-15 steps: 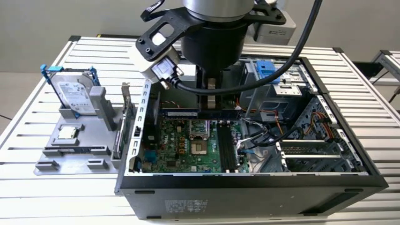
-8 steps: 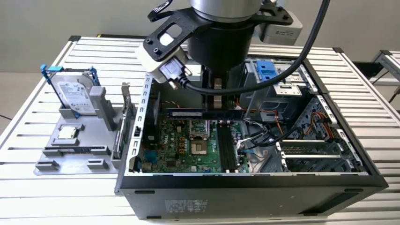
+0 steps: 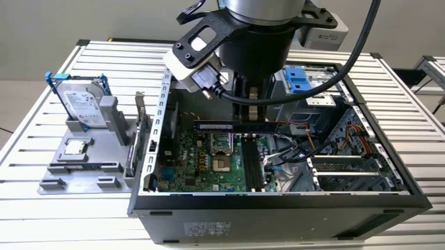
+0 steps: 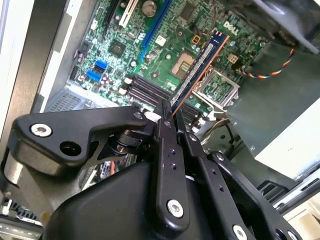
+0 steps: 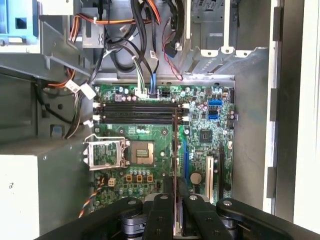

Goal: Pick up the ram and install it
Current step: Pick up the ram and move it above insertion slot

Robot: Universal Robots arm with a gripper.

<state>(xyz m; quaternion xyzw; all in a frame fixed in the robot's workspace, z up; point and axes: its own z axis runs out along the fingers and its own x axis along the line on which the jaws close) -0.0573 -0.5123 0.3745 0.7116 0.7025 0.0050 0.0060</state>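
Clamped on one end of the ram (image 3: 217,125), the pincer (image 3: 255,121) hangs inside the open computer case (image 3: 278,208), which lies on its side on the slatted worktop (image 3: 28,208). In the second wrist view its black fingers (image 4: 162,131) pinch the blue stick (image 4: 199,67) by its flat faces.

Near the worktop's edge at the exterior view's left sits a grey fixture (image 3: 76,179). A hard drive (image 3: 80,104) with blue rails stands upright in it, and a small silver processor chip (image 3: 73,148) lies just in front.

Next comes the case, with the green motherboard (image 3: 201,166) on its floor. The ram is held edge-down above the board, over the empty processor socket (image 3: 221,139) and apart from it, crosswise to the black memory slots (image 3: 252,164). All the slots (image 5: 137,112) stand empty in the first wrist view.

Toward the exterior view's right, bundled cables (image 3: 306,148) and a metal drive cage (image 3: 347,174) fill the case.
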